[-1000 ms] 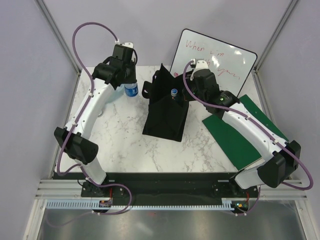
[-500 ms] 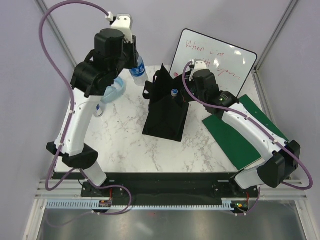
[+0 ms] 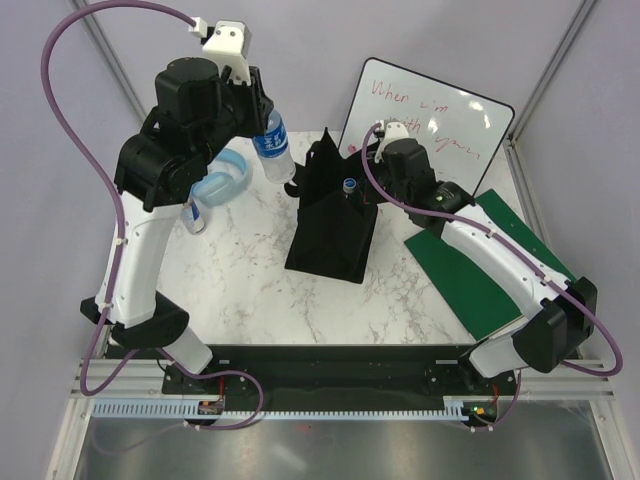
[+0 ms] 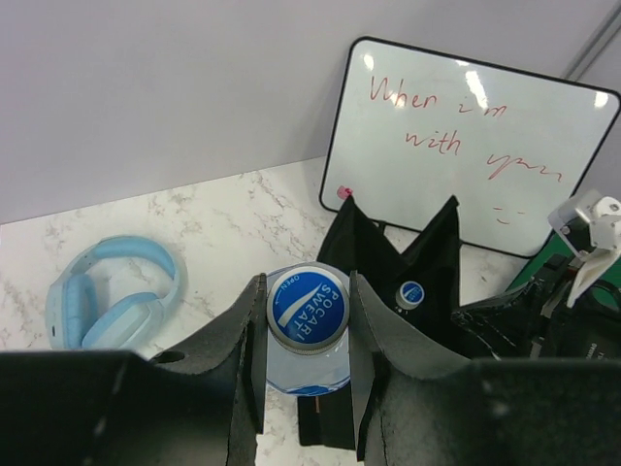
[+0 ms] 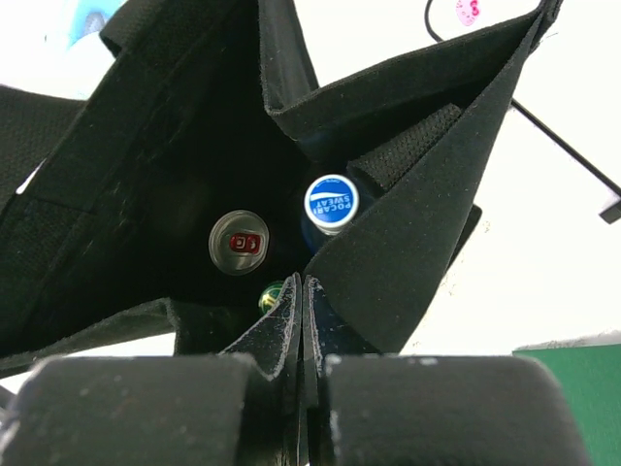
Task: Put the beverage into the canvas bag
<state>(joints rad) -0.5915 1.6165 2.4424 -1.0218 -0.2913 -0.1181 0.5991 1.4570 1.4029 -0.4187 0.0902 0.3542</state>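
The beverage is a clear bottle (image 3: pixel 273 147) with a blue "Pocari Sweat" cap (image 4: pixel 307 308). My left gripper (image 4: pixel 307 325) is shut on its neck and holds it in the air, just left of the canvas bag (image 3: pixel 335 225). The black bag stands open mid-table, and the left wrist view shows it beyond the bottle (image 4: pixel 380 248). Inside it are a blue-capped bottle (image 5: pixel 331 203), a silver cap with a red mark (image 5: pixel 239 243) and a green top (image 5: pixel 271 291). My right gripper (image 5: pixel 304 288) is shut at the bag's right rim (image 3: pixel 368 196), with the fabric edges meeting at its fingertips.
Light blue headphones (image 3: pixel 222 178) lie on the marble left of the bag. A small can (image 3: pixel 195 216) stands under my left arm. A whiteboard (image 3: pixel 430 115) leans at the back, and a green board (image 3: pixel 490 265) lies at the right under my right arm.
My left arm has risen from the table with the bottle and carried it up and back, uncovering the headphones. The right arm has stayed at the bag's rim.
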